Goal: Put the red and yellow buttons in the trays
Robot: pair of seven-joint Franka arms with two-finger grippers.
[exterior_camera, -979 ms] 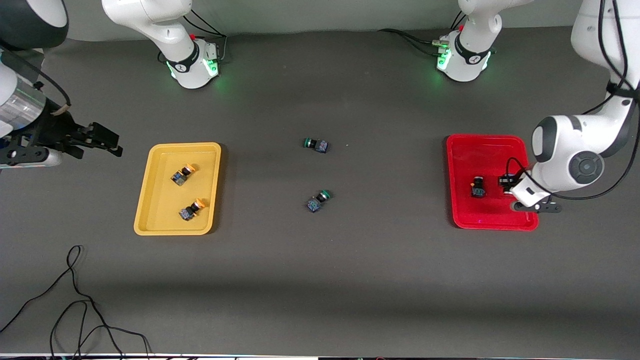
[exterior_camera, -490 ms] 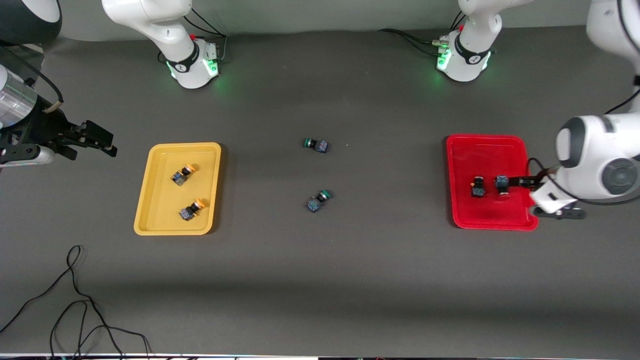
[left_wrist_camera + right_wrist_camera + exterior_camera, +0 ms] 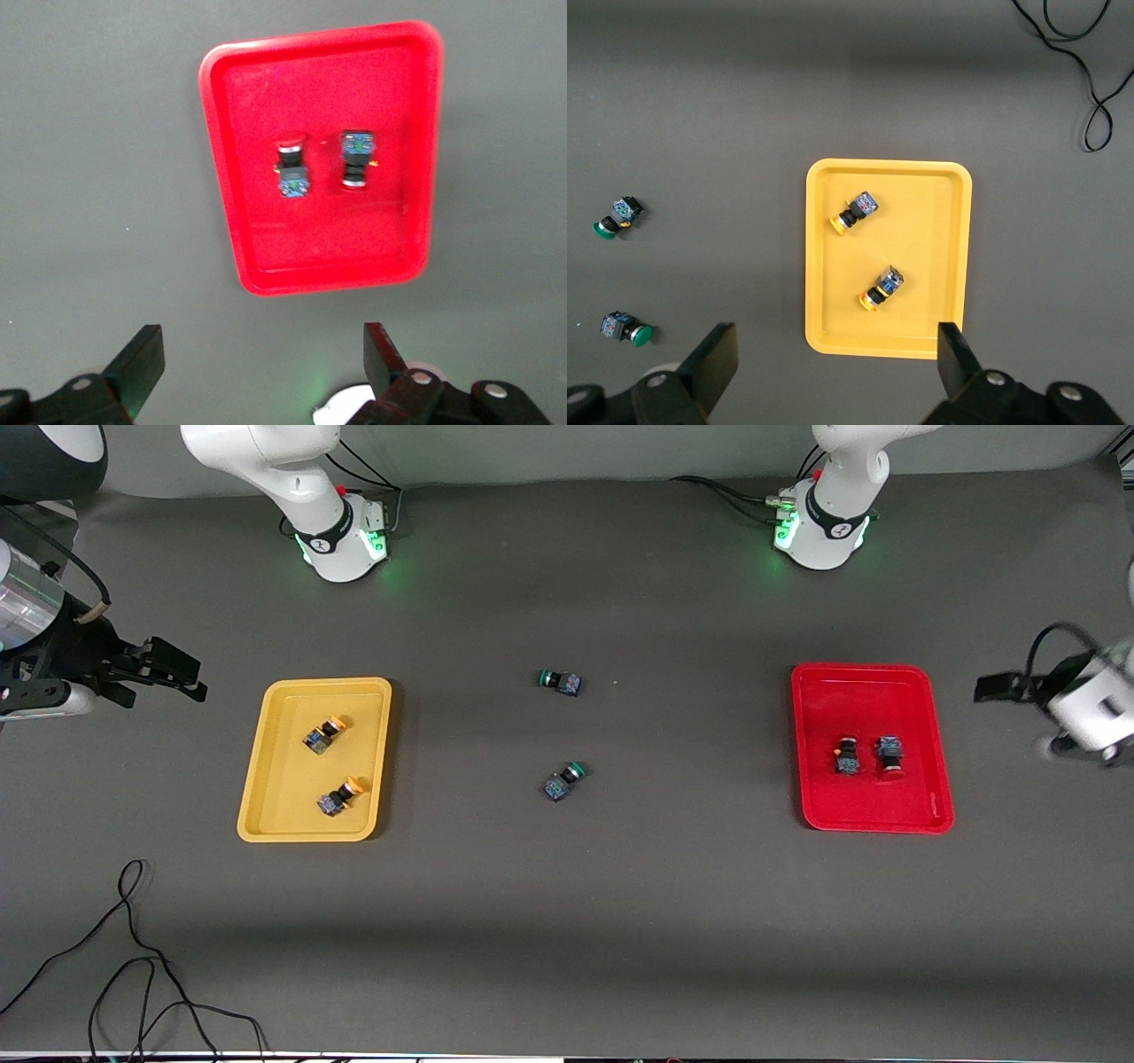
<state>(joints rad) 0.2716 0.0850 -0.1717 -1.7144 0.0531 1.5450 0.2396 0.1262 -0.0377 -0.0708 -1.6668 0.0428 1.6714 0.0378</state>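
All four task pieces are already seen lying in their trays. In the red tray [image 3: 873, 691], toward the left arm's end of the desk [image 3: 567, 921], two red buttons lie side by side and just apart: one red button [image 3: 847, 756] and a second red button [image 3: 889, 754], their long axes set roughly parallel, running nearer-to-farther from the front camera. In the yellow tray [image 3: 266, 797], toward the right arm's end, one yellow button [image 3: 324, 734] is set farther from the front camera and another yellow button [image 3: 341, 795] nearer, both lying diagonally and well apart.

The left end effector [image 3: 997, 688] is held in the air off the outer edge of the red tray, so the red buttons lie back toward the desk's middle from it. In the left wrist view its fingers [image 3: 142, 359] are spread wide, with nothing between them. The right end effector [image 3: 173, 669] is held off the outer edge of the yellow tray, and its fingers [image 3: 718, 354] are likewise released and empty.

Two green-capped switches [image 3: 560, 682] [image 3: 563, 779] are left near the desk's middle, between the trays, and are not part of the sorting. The task is judged essentially complete; no further grasp appears to be required.
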